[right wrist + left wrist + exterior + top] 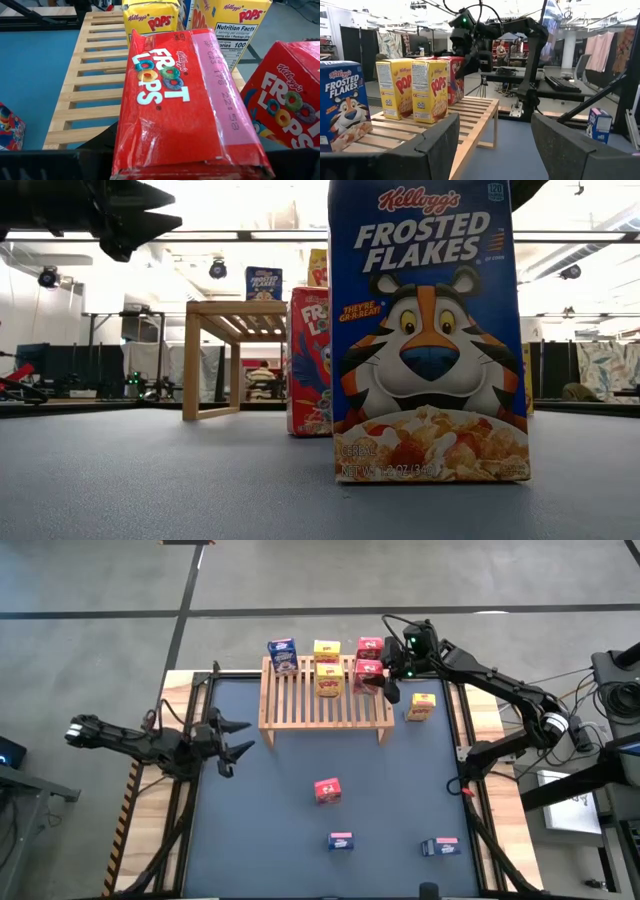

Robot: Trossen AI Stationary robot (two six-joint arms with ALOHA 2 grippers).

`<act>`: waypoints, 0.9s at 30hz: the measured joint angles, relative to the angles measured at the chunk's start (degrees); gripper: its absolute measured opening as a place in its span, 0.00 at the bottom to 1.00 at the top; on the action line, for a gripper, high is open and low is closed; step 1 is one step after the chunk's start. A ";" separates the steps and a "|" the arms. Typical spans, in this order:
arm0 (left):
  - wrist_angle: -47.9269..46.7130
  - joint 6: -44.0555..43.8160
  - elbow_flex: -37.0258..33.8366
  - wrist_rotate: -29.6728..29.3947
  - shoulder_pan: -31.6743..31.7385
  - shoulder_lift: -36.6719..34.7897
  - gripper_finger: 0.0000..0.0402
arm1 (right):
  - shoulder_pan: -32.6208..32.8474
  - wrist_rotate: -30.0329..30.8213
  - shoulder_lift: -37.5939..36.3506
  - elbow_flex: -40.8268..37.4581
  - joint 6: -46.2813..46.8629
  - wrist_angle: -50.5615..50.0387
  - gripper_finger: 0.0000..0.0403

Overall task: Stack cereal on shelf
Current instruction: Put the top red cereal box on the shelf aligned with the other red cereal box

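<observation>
From where I stand, the wooden shelf (325,695) sits toward twelve o'clock on the dark desk (280,810), its slatted top already carrying several small cereal boxes. A blue Frosted Flakes box (282,655) stands at the shelf's ten o'clock corner, two yellow Pops boxes (328,668) are lined up one behind the other near the middle, and a red Froot Loops box (369,648) stands at the one o'clock corner.

The right pincer (381,680) reaches in over the shelf's three o'clock end, and it is clenched on another red Froot Loops box (185,105), which fills the right wrist view, standing upright on the slats with the Pops boxes just beyond it and the other red box beside it.

The left pincer (232,741) hangs over the desk at about nine o'clock, off the shelf's left end, its fingers (432,147) spread apart with nothing between them.

Still on the desk: a yellow box (421,706) just off the shelf's right leg at about two o'clock, a red box (327,790) near the centre, a blue box (341,841) at six o'clock, and another blue box (440,846) lying toward five o'clock.
</observation>
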 joint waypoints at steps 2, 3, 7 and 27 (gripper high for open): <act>-1.35 2.07 0.07 0.11 0.00 0.41 0.58 | 0.01 0.00 0.00 0.00 0.00 0.04 0.46; -2.73 3.12 0.09 0.44 0.00 0.38 0.58 | -0.01 0.00 0.00 0.00 0.00 0.08 0.46; -5.50 -0.57 0.04 1.11 -0.02 -2.43 0.58 | -0.01 0.00 0.00 0.00 0.02 0.27 0.46; -23.48 0.20 0.11 0.48 0.09 -18.55 0.58 | 0.02 -0.04 0.00 0.02 0.72 1.31 0.46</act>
